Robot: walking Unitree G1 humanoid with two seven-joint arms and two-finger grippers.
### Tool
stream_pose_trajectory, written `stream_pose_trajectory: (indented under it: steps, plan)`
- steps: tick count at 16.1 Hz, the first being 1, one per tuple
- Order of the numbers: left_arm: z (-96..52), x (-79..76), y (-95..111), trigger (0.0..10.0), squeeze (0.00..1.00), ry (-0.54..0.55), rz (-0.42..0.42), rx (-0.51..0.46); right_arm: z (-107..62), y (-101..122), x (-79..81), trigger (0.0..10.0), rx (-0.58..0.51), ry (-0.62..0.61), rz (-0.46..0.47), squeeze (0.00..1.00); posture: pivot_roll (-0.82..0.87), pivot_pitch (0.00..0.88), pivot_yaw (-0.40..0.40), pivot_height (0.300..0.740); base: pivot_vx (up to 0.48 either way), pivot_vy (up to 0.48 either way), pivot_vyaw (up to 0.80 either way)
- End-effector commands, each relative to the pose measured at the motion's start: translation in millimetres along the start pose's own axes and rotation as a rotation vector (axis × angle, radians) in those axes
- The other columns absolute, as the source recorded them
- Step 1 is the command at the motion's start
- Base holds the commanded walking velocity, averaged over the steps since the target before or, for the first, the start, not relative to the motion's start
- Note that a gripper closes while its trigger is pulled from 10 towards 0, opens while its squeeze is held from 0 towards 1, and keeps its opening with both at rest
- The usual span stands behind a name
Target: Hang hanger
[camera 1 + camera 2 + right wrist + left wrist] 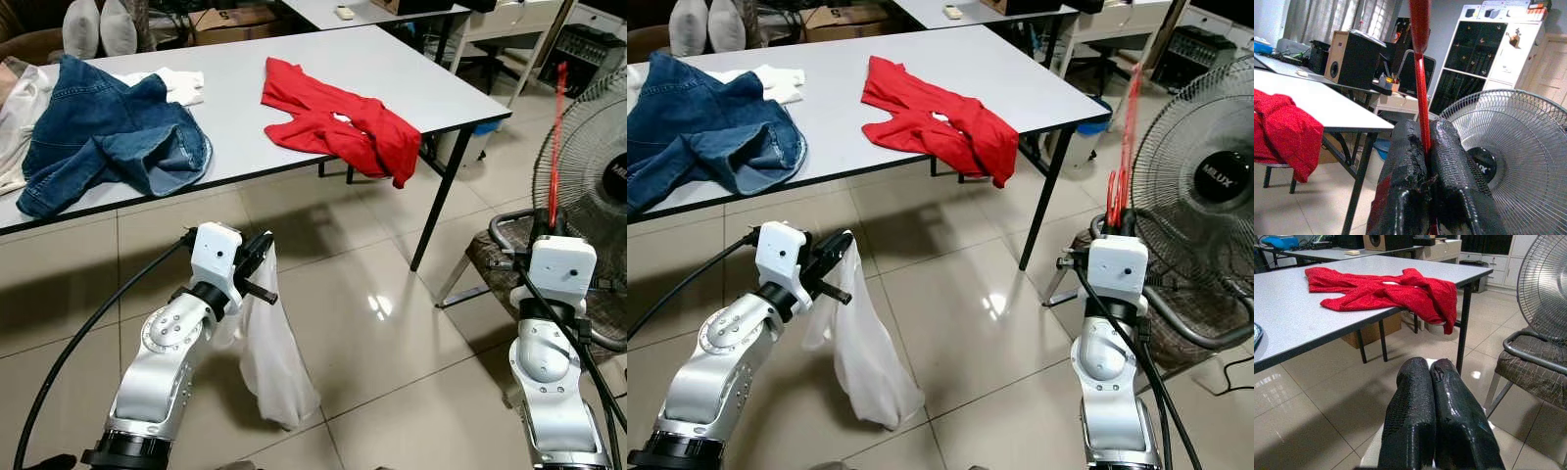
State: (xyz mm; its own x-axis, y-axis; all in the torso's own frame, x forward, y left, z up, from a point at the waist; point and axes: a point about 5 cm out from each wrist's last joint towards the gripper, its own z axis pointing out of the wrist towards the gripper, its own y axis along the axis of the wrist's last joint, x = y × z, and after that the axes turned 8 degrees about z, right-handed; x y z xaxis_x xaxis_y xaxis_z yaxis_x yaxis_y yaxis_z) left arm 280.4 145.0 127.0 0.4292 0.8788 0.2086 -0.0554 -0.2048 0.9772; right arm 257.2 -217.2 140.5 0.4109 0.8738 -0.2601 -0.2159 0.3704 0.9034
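Well above the tiled floor (392, 352), nearest the camera, the left gripper (263, 266) has its jaws clamped on a white cloth (269, 357) that hangs limp, its lower edge close to the tiles. To the right, the right gripper (1425, 166) has its jaws shut on the thin red hanger (557, 147), which stands upright just in front of the pedestal fan (1200, 186) and the padded chair (549, 279). Beyond them, a red shirt (338, 122) droops over the table's (235, 88) front edge near its right corner, and a denim jacket (98, 132) lies toward the left edge. The likeliest trouble is the tall hanger catching the fan's grille if the arm swings. The hanger could also twist in so narrow a pinch, and the cloth could drag on the floor.
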Motion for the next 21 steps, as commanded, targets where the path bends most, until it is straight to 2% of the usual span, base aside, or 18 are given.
stream_pose_trajectory:
  steps: [1, 3, 6, 8, 9, 12, 14, 18, 19, 21]
  plan:
    - [-0.6, 3.1, 10.4, 10.0, 0.00, -0.006, 0.011, -0.039, -1.0, 4.3, -2.1, 10.0, -0.022, -0.011, 0.006, 0.00, 0.03, 0.048, 0.025, 0.740, 0.000, 0.000, 0.00]
    - [0.0, 3.7, 10.6, 10.0, 0.00, -0.007, 0.002, -0.035, -2.1, 5.4, 1.6, 10.0, -0.020, 0.010, 0.028, 0.00, 0.03, 0.046, 0.027, 0.740, 0.000, 0.000, 0.00]
    - [4.5, 8.3, 10.4, 10.0, 0.00, 0.032, 0.001, -0.007, 0.2, 3.7, 30.4, 10.0, 0.082, 0.230, 0.182, 0.00, 0.02, 0.034, 0.035, 0.740, 0.000, 0.000, 0.00]
    - [8.3, 9.9, 11.2, 10.0, 0.00, 0.046, 0.014, -0.008, 0.0, 2.9, 47.3, 10.0, 0.156, 0.358, 0.192, 0.00, 0.02, 0.028, 0.035, 0.740, 0.000, 0.000, 0.00]
    - [11.0, 11.8, 11.3, 10.0, 0.00, 0.071, 0.020, -0.003, -2.7, 7.9, 59.9, 10.0, 0.195, 0.472, 0.268, 0.00, 0.02, 0.024, 0.035, 0.740, 0.000, 0.000, 0.80]
    - [13.2, 16.5, 12.4, 10.0, 0.00, 0.122, 0.012, -0.005, -3.9, 21.9, 76.2, 10.0, 0.171, 0.623, 0.333, 0.00, 0.02, 0.019, 0.025, 0.740, 0.000, 0.000, 0.80]
    - [13.7, 20.1, 16.8, 10.0, 0.00, 0.140, 0.072, -0.009, -7.7, 31.3, 92.5, 10.0, 0.173, 0.776, 0.360, 0.00, 0.02, 0.019, 0.005, 0.740, 0.000, 0.000, 0.80]
    - [16.0, 27.1, 25.9, 10.0, 0.00, 0.182, 0.064, -0.036, -8.7, 35.2, 102.8, 10.0, 0.181, 0.825, 0.386, 0.00, 0.03, 0.022, -0.003, 0.740, 0.237, 0.000, 0.80]
    - [16.0, 29.4, 23.8, 10.0, 0.00, 0.201, 0.053, -0.020, -9.3, 34.1, 106.7, 10.0, 0.189, 0.845, 0.369, 0.00, 0.02, 0.022, -0.004, 0.740, 0.386, 0.000, 0.80]
    - [15.5, 29.6, 21.2, 10.0, 0.00, 0.219, 0.048, -0.005, -7.1, 31.1, 104.7, 10.0, 0.193, 0.838, 0.337, 0.00, 0.02, 0.024, -0.009, 0.740, 0.401, 0.000, 0.00]
